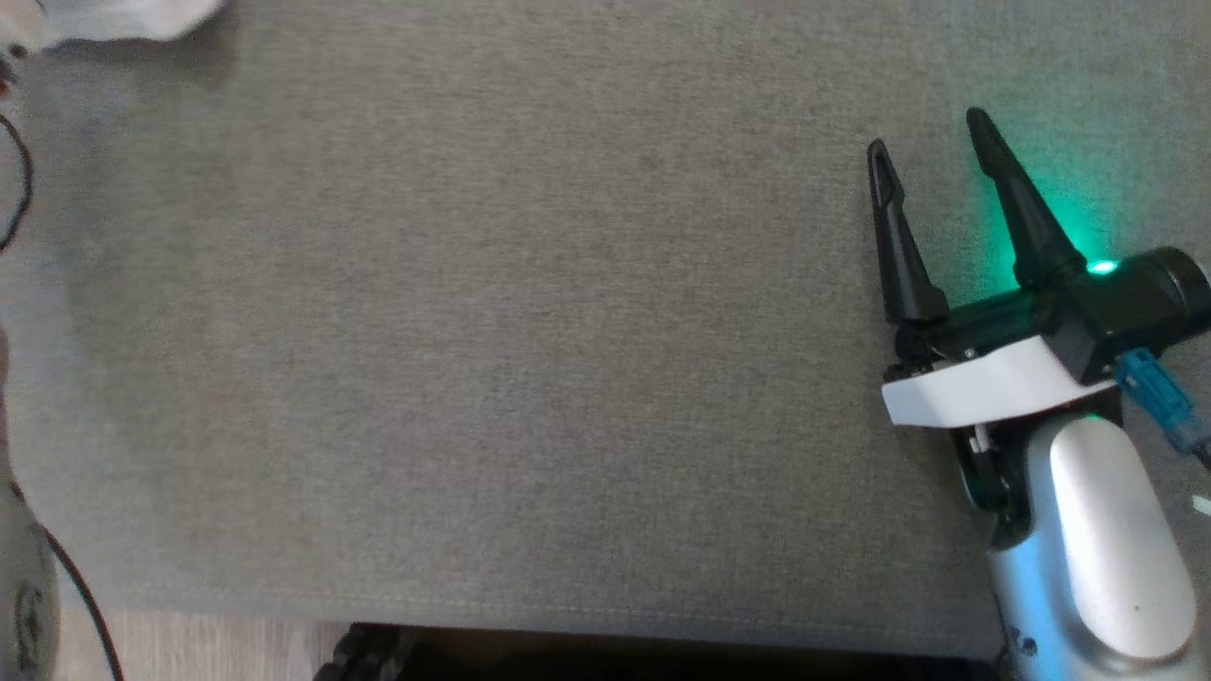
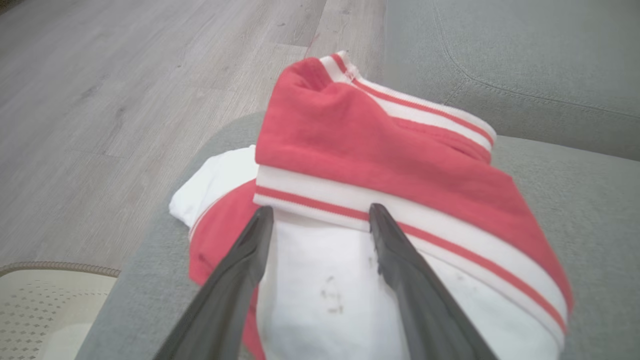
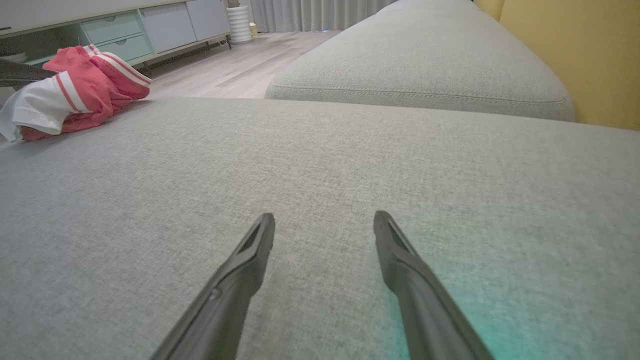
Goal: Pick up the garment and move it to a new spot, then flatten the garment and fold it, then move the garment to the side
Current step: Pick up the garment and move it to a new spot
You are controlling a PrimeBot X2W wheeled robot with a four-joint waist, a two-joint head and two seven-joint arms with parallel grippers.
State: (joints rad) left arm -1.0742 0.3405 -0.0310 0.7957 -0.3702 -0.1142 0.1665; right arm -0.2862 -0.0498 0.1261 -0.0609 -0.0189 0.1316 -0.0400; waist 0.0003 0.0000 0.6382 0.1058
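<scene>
The garment (image 2: 370, 150) is a crumpled red and white piece with striped ribbed bands, lying at a corner of the grey sofa seat (image 2: 575, 200). My left gripper (image 2: 321, 210) is open, its two dark fingers spread just over the garment's white part; I cannot tell whether they touch it. In the right wrist view the garment (image 3: 75, 95) lies far off at the left. In the head view a white bit of the garment (image 1: 114, 19) shows at the top left corner. My right gripper (image 1: 927, 132) hangs open over bare cushion at the right, holding nothing, and in its own view the right gripper (image 3: 325, 216) stands low over the seat.
The sofa's seat edge (image 1: 568, 610) runs along the bottom of the head view. Wooden floor (image 2: 125, 100) lies beyond the garment's corner. A back cushion (image 3: 425, 65), a yellow wall (image 3: 575, 50) and a low cabinet with drawers (image 3: 125, 35) stand around. A black cable (image 1: 19, 189) hangs at the left.
</scene>
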